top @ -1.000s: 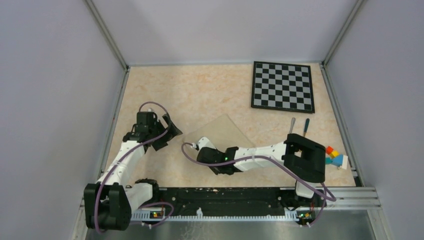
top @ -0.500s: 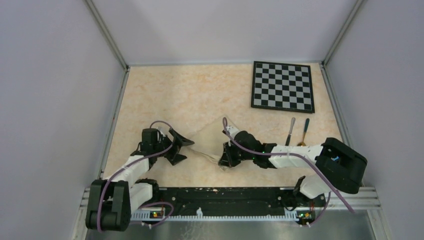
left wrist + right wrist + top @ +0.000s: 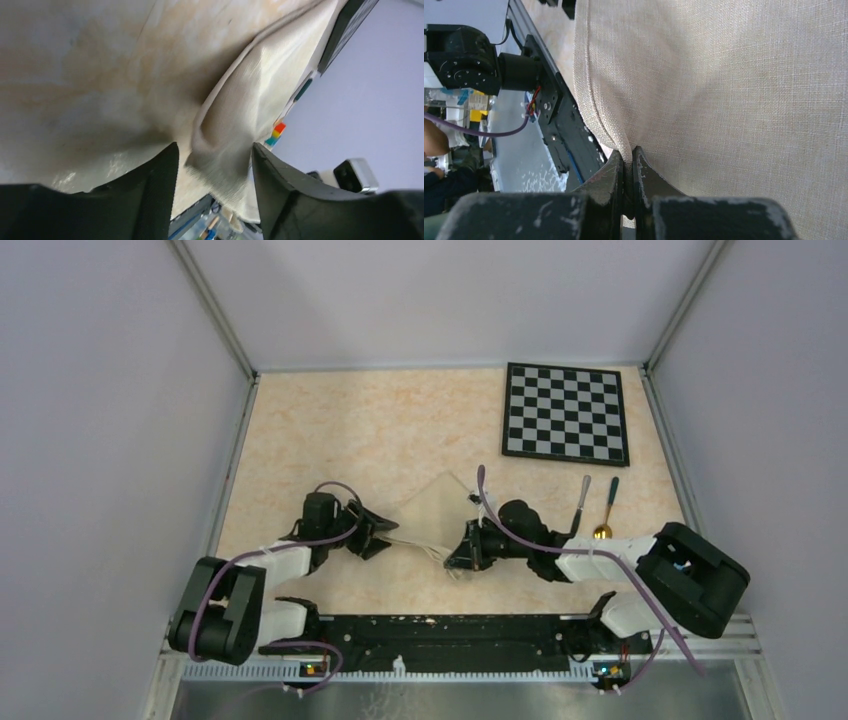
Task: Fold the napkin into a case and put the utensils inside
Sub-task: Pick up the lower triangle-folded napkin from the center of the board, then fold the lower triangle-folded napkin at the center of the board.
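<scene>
The step in hand is the folding. The napkin (image 3: 432, 512) lies on the worktop (image 3: 380, 430) between the two arms, near the front. It is not a case yet. It looks like a loose, flat cloth with its near edge pulled up a little.

The knife (image 3: 581, 500) and the spoon (image 3: 607, 506) lie side by side on the worktop, off to the right of the napkin. They do not touch it. Nothing is inside the cloth.

The right pincer (image 3: 628, 160) is closed tight. It pinches a thin bit of the napkin's edge, and the cloth puckers where it is held.

The left pincer (image 3: 214, 165) is part way open. A bunched corner of the napkin sits between its two fingers (image 3: 155, 190). The corner fills most of the gap, but I do not think it is squeezed yet.

I think the next move is for the left pincer to close on that corner. Then both arms can lift the near edge together and lay it over the rest of the cloth. They need to go at the same speed, or the fold may come out crooked. The left side could also slip if the hold is weak.
</scene>
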You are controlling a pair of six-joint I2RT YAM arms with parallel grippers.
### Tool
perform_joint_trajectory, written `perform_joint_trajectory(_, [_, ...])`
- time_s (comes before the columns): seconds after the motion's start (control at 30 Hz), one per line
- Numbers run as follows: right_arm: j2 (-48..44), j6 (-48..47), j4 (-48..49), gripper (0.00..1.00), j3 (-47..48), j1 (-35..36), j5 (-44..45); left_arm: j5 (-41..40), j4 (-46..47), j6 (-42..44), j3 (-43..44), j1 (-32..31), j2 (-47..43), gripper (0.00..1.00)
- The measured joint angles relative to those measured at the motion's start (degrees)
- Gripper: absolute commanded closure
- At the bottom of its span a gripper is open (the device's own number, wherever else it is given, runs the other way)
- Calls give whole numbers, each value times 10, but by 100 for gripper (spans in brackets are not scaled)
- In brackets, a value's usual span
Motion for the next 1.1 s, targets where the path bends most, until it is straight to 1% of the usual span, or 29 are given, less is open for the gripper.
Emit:
perform_joint_trajectory(0.13, [4, 4, 24, 100, -9, 0, -19, -42, -31, 15, 34, -2, 4, 58])
perform_joint_trajectory(0.23, [12, 8, 48, 100, -17, -1, -35, -70, -65, 28, 61, -2, -12, 75])
perform_joint_trajectory(0.27, [15, 8, 54, 100, -20, -2, -38, -78, -72, 31, 67, -2, -18, 79])
perform_joint_trajectory(0.4, [31, 8, 75, 100, -27, -2, -55, -89, -94, 42, 78, -3, -33, 85])
perform_joint_trajectory(0.47, [42, 12, 85, 100, -27, -3, -63, -99, -127, 47, 87, -4, -37, 92])
perform_joint_trajectory(0.5, [50, 15, 91, 100, -27, -3, -67, -109, -152, 50, 94, -5, -40, 98])
perform_joint_trajectory(0.53, [57, 19, 97, 100, -27, -3, -72, -115, -174, 52, 102, -5, -45, 100])
perform_joint_trajectory(0.67, [103, 47, 146, 100, -27, -2, -98, -155, -269, 55, 150, -17, -73, 100])
perform_joint_trajectory(0.8, [144, 78, 200, 100, -27, -2, -118, -210, -353, 38, 222, -59, -62, 100])
perform_joint_trajectory(0.93, [160, 102, 238, 100, -35, -2, -130, -277, -437, 3, 325, -112, 20, 100])
perform_joint_trajectory(1.0, [160, 107, 248, 100, -42, -2, -131, -311, -497, -23, 396, -141, 87, 100])
perform_joint_trajectory(1.1, [156, 108, 247, 100, -52, -3, -127, -344, -557, -53, 478, -175, 170, 100])
